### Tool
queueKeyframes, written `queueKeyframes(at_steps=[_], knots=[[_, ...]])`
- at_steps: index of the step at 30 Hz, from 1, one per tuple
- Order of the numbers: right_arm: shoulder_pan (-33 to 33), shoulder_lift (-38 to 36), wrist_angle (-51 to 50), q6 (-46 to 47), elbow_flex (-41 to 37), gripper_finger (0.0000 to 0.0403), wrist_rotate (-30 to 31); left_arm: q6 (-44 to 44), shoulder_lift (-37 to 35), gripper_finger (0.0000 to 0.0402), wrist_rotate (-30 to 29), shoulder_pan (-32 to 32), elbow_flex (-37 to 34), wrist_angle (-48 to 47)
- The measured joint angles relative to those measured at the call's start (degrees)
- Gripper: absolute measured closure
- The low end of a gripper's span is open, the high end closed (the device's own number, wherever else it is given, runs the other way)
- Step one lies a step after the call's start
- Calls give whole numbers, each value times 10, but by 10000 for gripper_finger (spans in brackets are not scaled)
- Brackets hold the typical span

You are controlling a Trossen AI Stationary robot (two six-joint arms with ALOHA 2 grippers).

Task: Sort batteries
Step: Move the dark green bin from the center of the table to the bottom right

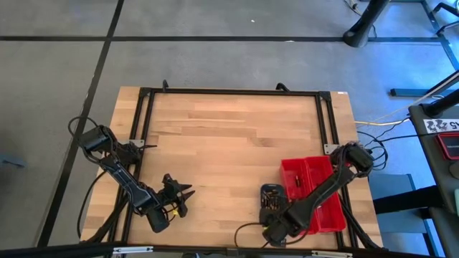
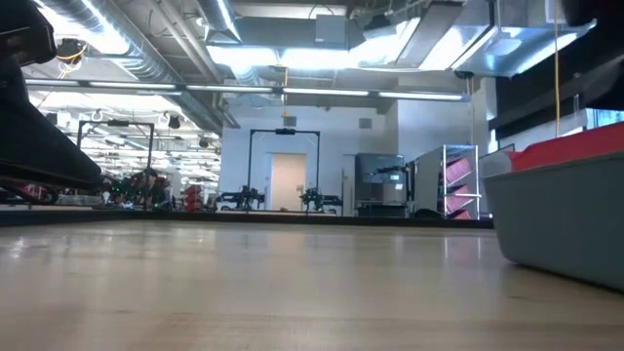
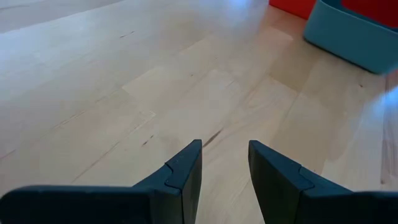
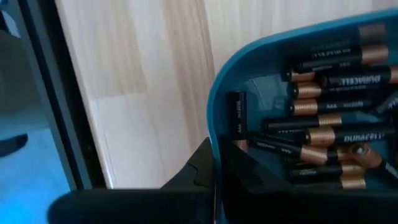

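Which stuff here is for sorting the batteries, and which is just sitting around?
For the job:
batteries piled in the blue tray
red bins
right gripper, at the tray
left gripper, over bare table

Just there:
wooden table
black frame

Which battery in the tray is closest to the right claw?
The copper-ended battery standing apart by the tray wall, just above the right claw. The other batteries also have copper ends and lie piled farther in.

Ahead of me at twelve o'clock, a pale door in a dark frame glows under long ceiling lights. At two o'clock, metal shelving. Below, grey floor crossed by dark lines.
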Motion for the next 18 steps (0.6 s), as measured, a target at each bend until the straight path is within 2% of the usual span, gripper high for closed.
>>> queueKeyframes(at_steps=[7,18], knots=[[5,0,-15,15,-2,372,0,0,0,281,0,0,0,0],[4,-38,-46,-9,46,248,14,0,0,281,0,0,0,0]])
